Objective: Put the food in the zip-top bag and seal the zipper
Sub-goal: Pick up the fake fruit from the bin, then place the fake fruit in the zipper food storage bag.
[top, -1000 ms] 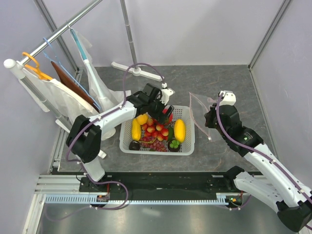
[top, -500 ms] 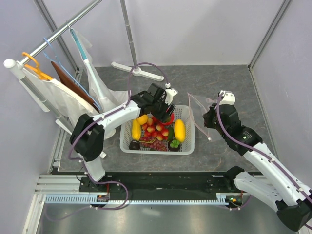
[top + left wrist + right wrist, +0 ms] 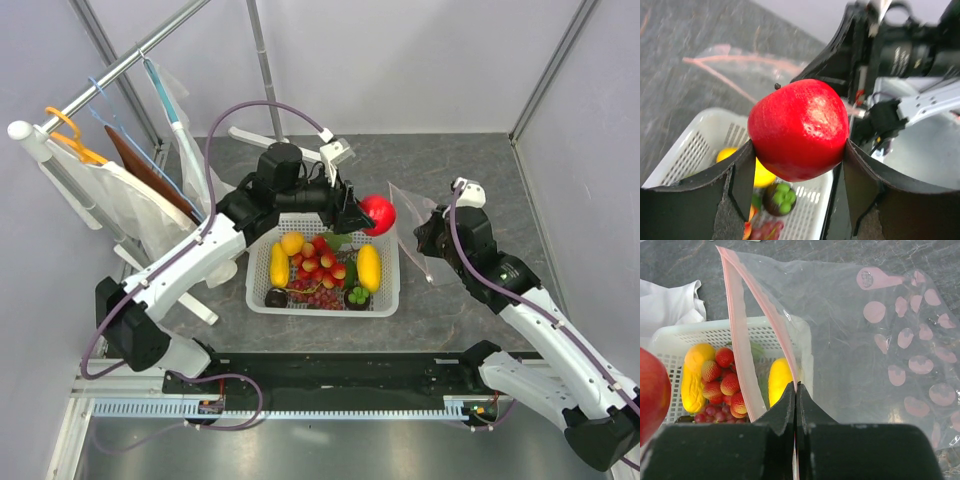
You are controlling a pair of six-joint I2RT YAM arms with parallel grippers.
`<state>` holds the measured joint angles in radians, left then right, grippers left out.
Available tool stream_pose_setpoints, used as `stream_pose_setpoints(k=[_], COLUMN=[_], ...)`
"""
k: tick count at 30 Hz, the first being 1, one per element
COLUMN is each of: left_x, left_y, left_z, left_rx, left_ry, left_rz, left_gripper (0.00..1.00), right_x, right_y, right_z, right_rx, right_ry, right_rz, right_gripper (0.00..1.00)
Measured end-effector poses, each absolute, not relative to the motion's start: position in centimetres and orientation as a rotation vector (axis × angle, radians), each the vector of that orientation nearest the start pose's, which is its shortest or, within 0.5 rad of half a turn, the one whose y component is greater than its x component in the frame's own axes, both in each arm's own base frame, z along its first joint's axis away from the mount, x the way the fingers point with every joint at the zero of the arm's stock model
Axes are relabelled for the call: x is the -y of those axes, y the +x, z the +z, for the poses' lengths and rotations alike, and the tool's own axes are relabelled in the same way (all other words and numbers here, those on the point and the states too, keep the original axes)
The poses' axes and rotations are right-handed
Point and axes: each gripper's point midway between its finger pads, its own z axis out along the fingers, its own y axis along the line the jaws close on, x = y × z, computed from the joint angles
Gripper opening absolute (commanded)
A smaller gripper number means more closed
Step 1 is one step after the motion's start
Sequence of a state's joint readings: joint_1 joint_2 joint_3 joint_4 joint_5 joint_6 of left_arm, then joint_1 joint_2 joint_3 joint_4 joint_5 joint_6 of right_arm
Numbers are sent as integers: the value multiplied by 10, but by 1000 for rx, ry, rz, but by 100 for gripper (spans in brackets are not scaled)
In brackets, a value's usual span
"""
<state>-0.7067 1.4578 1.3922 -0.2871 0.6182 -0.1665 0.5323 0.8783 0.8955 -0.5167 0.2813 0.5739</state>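
Left gripper (image 3: 797, 149), jaws partly spread, clamps the red pomegranate (image 3: 798, 129) above the white basket's (image 3: 322, 313) 1 o'clock corner. Right gripper (image 3: 796, 390), fully closed, pinches the zipper (image 3: 740, 335) of the zip-top bag (image 3: 865, 355), at the pomegranate's 3 o'clock.

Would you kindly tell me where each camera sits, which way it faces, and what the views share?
Top external: above and behind the bases, looking down; both arms show, the left end effector holding the pomegranate by the basket.
Left wrist: on that wrist, looking along its fingers at the pomegranate.
Right wrist: on that wrist, looking past the right end effector, shut on the zip-top bag.
Shared: pomegranate and basket, all three.
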Motion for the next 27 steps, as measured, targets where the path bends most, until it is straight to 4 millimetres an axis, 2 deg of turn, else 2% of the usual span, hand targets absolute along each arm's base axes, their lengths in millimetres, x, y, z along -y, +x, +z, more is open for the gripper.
stream_pose_setpoints(k=[2, 5, 10, 14, 19, 22, 23, 25, 27], left_x=[367, 390, 422, 424, 422, 425, 430, 437, 442], left_y=[252, 256, 269, 278, 283, 279, 279, 280, 282], left_z=[319, 320, 293, 266, 257, 250, 251, 251, 253], left_rx=[-1758, -1762, -1854, -1957, -1995, -2030, -2035, -2039, -2030], left_ry=[935, 908, 855, 803, 768, 792, 810, 838, 864], left_rz=[-1211, -1280, -1352, -1324, -1252, -1207, -1178, -1138, -1105], left_gripper=[30, 30, 31, 31, 35, 46, 56, 63, 74], right_x=[-128, -128, -127, -119, -117, -120, -120, -115, -112], right_y=[270, 270, 271, 271, 272, 271, 270, 270, 270], right_z=[233, 233, 234, 238, 251, 253, 253, 254, 258], right_rx=[-2056, -2058, -2056, -2050, -2019, -2019, -2024, -2027, -2023], right_ry=[221, 226, 226, 247, 265, 265, 266, 276, 280], right_rz=[401, 403, 405, 365, 369, 398, 396, 378, 365], right_gripper=[0, 0, 0, 0, 0, 0, 0, 0, 0])
